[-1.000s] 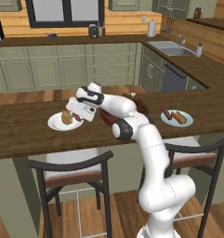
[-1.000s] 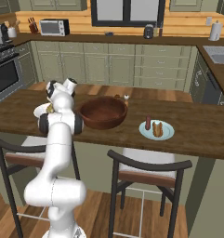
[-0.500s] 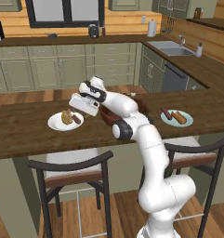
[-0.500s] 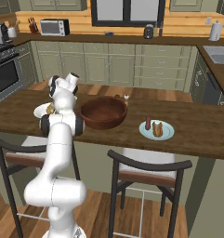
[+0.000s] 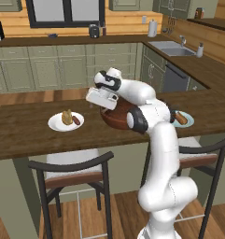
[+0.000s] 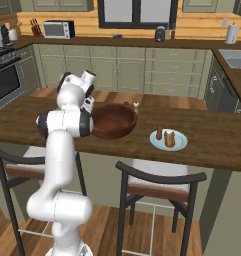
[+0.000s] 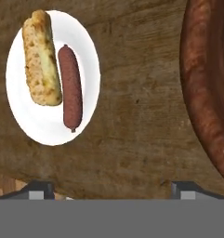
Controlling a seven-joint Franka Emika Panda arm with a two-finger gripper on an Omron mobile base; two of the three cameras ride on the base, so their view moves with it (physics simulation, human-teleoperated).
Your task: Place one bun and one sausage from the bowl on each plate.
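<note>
My end effector (image 5: pixel 96 105) hangs spread wide and empty above the worktop (image 7: pixel 136 116), between the white plate (image 7: pixel 88 69) and the bowl (image 7: pixel 204 93). Off to one side of me, that plate carries a bun (image 7: pixel 41 58) and a sausage (image 7: pixel 70 86) side by side, long axes parallel. The rimmed plate (image 6: pixel 168 140) beyond the bowl holds a pair too, so I judge both plates served.
</note>
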